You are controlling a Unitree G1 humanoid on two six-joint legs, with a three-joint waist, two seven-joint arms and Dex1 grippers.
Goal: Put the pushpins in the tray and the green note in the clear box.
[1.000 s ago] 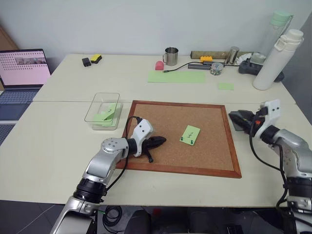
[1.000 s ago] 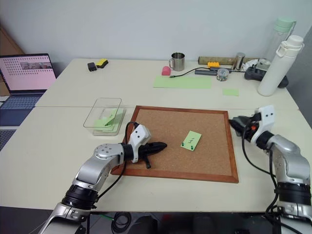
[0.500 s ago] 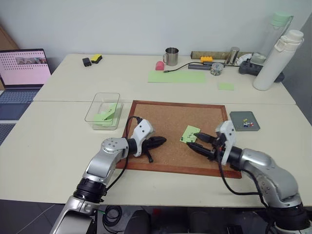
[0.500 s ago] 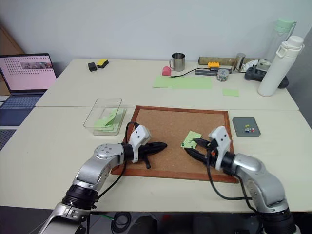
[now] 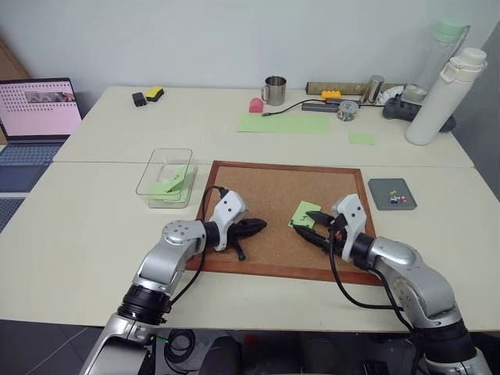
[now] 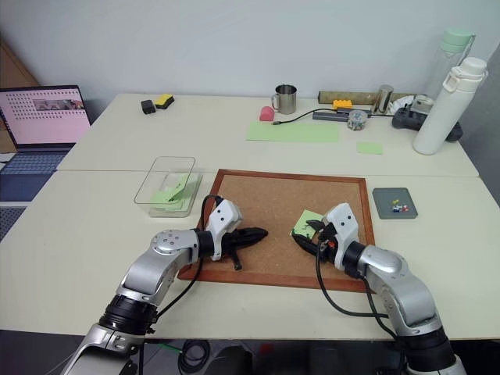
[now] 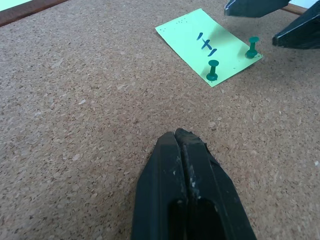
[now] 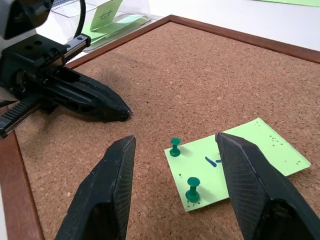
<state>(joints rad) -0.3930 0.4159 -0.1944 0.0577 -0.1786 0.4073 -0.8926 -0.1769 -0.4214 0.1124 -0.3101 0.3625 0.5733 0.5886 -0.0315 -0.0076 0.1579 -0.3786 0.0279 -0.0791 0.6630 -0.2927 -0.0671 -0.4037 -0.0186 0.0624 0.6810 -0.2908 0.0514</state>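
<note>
The green note (image 8: 235,162) lies on the cork board (image 5: 266,183), right of its middle and toward the near edge, fastened by 2 green pushpins (image 8: 193,188) along its near side. The right gripper (image 8: 175,185) hovers just over that pinned edge with its fingers spread, one on each side of the pins, touching neither. The left gripper (image 7: 182,145) hovers over the cork toward the board's near left corner, its fingers pressed together and holding nothing.

Off the board's right edge sits the dark grey tray (image 5: 392,194) with a few coloured pins already in it. Off the far left corner stands the clear box (image 5: 166,176), green notes inside.

The risk from here looks like a bad grab. With both pins close between the spread fingers, closing could catch the paper too, or tip a pin sideways so it slips out and rolls across the table. Pulling at a slant might tear the note.
</note>
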